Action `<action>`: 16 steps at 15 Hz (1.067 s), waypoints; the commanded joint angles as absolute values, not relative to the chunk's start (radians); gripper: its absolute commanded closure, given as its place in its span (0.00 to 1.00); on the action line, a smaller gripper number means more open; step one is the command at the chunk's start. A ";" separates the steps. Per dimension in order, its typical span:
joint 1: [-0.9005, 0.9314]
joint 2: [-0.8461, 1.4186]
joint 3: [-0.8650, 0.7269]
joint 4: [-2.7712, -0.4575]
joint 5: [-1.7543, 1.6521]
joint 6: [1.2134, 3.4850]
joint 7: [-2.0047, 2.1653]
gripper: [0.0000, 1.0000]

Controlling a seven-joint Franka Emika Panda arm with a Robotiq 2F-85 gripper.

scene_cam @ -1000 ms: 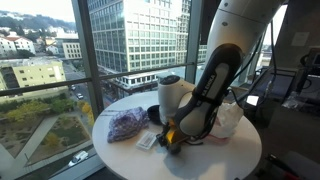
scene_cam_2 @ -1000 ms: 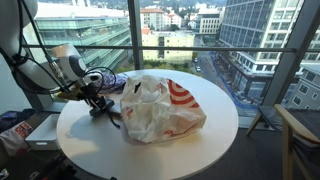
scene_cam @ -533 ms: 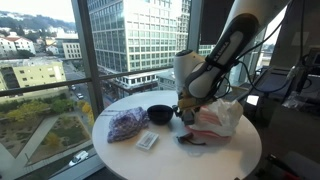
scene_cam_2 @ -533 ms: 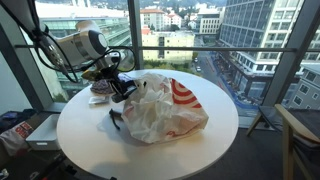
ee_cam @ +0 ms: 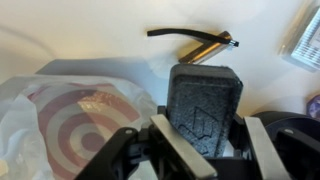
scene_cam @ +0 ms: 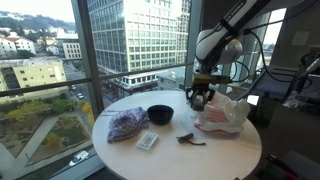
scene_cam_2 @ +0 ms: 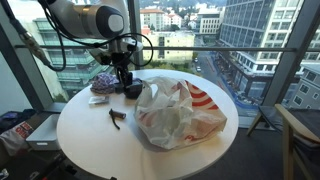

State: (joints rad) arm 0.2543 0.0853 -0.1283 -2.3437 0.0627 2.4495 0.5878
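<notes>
The gripper [scene_cam: 199, 98], centre right in an exterior view, is clamped on a dark block [ee_cam: 204, 105] whose long axis runs up the wrist frame. The bag [ee_cam: 70, 120] lies just beside it, lower left.

red bullseye logo [ee_cam: 88, 122] on white plastic bag [ee_cam: 35, 95]; no legible text.

In the wrist view we lose the bag [ee_cam: 70, 125] past the edge at 8 o'clock, the bowl [ee_cam: 300, 145] at 4 o'clock and a packet [ee_cam: 306, 40] at 2 o'clock. The gripper [ee_cam: 205, 125] covers the foot of the block [ee_cam: 205, 95]. In both exterior views that block is small, but we can make it out. The wrist view is slightly blurred.
</notes>
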 commanded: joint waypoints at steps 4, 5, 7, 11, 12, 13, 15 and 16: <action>0.106 0.044 -0.049 -2.352 0.132 2.373 0.595 0.69; 0.095 0.064 -0.047 -2.346 0.127 2.366 0.603 0.69; 0.078 0.110 -0.054 -2.342 0.081 2.402 0.656 0.69; 0.049 0.143 -0.074 -2.335 0.080 2.417 0.688 0.69; 0.041 0.145 -0.079 -2.333 0.086 2.416 0.690 0.69; 0.033 0.151 -0.087 -2.330 0.080 2.418 0.700 0.69; 0.018 0.164 -0.099 -2.325 0.073 2.423 0.714 0.69; 0.013 0.170 -0.106 -2.324 0.059 2.422 0.718 0.69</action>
State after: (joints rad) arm 0.0294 0.1553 -0.0932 -2.3410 0.0951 2.4135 0.6811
